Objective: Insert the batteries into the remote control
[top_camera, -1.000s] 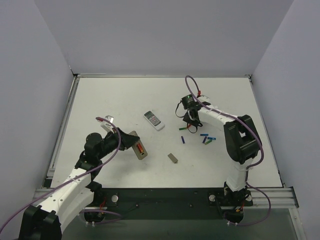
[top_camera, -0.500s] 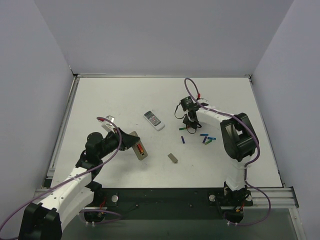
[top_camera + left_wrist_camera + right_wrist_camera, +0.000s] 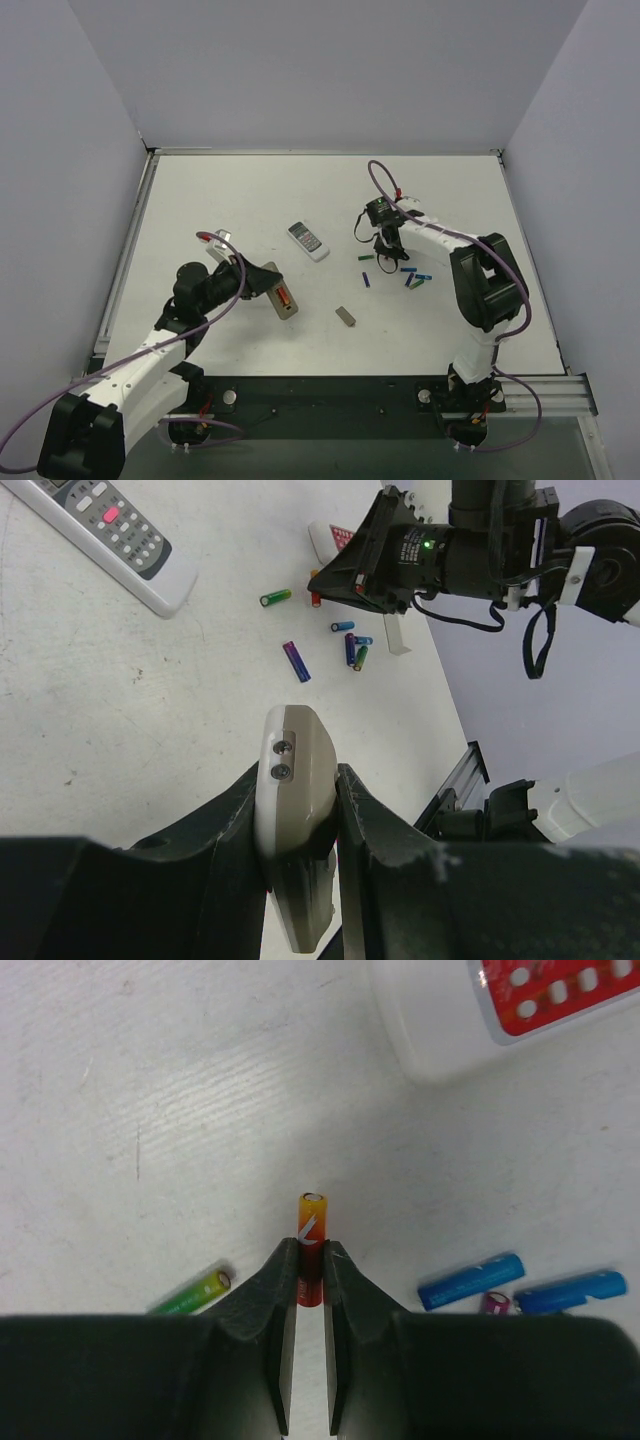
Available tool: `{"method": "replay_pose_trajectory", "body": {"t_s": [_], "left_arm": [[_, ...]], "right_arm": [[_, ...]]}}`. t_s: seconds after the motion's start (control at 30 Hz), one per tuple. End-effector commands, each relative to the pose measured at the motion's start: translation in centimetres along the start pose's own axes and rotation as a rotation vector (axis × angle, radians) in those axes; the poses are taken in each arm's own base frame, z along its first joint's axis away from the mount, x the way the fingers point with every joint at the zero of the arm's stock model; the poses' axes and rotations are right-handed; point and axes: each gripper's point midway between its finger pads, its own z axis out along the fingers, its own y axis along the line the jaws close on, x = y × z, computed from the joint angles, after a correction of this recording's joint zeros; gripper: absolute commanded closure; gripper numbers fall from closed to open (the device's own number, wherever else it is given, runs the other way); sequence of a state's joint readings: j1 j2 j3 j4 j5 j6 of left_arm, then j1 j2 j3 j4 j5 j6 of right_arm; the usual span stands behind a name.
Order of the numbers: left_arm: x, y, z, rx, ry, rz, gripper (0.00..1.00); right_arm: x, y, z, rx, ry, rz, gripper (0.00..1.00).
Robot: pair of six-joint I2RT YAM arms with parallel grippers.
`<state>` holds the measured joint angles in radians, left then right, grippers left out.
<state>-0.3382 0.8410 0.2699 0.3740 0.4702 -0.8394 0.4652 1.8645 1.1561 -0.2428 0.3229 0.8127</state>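
Note:
My left gripper (image 3: 264, 282) is shut on the remote control (image 3: 282, 295) and holds it off the table, tan-grey back up. A red battery (image 3: 284, 297) lies in its open compartment. In the left wrist view the remote control (image 3: 298, 770) is clamped between my fingers. My right gripper (image 3: 309, 1256) is shut on a red-orange battery (image 3: 312, 1225) low at the table. In the top view the right gripper (image 3: 384, 257) is over the loose batteries. A green battery (image 3: 196, 1292), two blue ones (image 3: 470, 1280) and a purple one (image 3: 495, 1303) lie around it.
A white remote with a dark display (image 3: 308, 241) lies mid-table. A small grey cover plate (image 3: 346, 317) lies nearer the front. A flat remote with a red face (image 3: 500, 1000) lies just beyond the right gripper. Loose batteries (image 3: 412, 277) lie right of the gripper.
My right gripper has shifted a little toward the front, down among the loose batteries. The left arm with the remote has barely moved.

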Motion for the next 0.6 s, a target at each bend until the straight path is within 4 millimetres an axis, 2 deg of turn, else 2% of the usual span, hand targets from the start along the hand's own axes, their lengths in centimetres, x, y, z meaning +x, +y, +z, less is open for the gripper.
{"method": "replay_pose_trajectory", "body": {"t_s": [0.0,0.07,0.1,0.17,0.23,0.3,0.33,0.43,0.47,0.53,0.57], "left_arm": [[-1.9,-2.7,0.3,0.111,-0.049,0.016,1.0],[-2.0,-2.8,0.5,0.12,-0.054,-0.006,1.0],[-1.9,-2.7,0.6,0.118,-0.054,-0.019,1.0],[-2.1,-2.8,0.7,0.128,-0.064,-0.05,1.0],[-2.3,-3.1,0.8,0.148,-0.077,-0.084,1.0],[-2.2,-3.0,1.0,0.155,-0.079,-0.114,1.0],[-2.4,-3.3,0.9,0.172,-0.087,-0.139,1.0],[-2.5,-3.5,1.0,0.19,-0.096,-0.185,1.0],[-2.5,-3.4,1.2,0.189,-0.096,-0.195,1.0],[-2.7,-3.7,1.2,0.204,-0.101,-0.217,1.0],[-2.6,-3.4,1.3,0.197,-0.101,-0.231,1.0]], "right_arm": [[-2.5,-0.3,-4.8,-0.076,-0.085,-0.182,1.0],[-3.2,0.7,-7.2,-0.159,-0.114,-0.237,1.0],[-2.4,2.0,-8.6,-0.227,-0.108,-0.292,1.0],[-2.5,3.2,-11.5,-0.323,-0.151,-0.404,1.0],[-0.8,5.0,-14.2,-0.443,-0.156,-0.547,1.0],[-0.3,5.7,-16.8,-0.523,-0.174,-0.612,1.0],[0.8,7.0,-18.8,-0.605,-0.162,-0.663,1.0],[2.9,7.3,-21.5,-0.666,-0.109,-0.771,1.0],[3.8,7.7,-23.1,-0.687,-0.098,-0.83,1.0],[4.8,8.1,-24.4,-0.702,-0.08,-0.872,1.0],[6.1,8.6,-25.7,-0.735,-0.05,-0.918,1.0]]}}
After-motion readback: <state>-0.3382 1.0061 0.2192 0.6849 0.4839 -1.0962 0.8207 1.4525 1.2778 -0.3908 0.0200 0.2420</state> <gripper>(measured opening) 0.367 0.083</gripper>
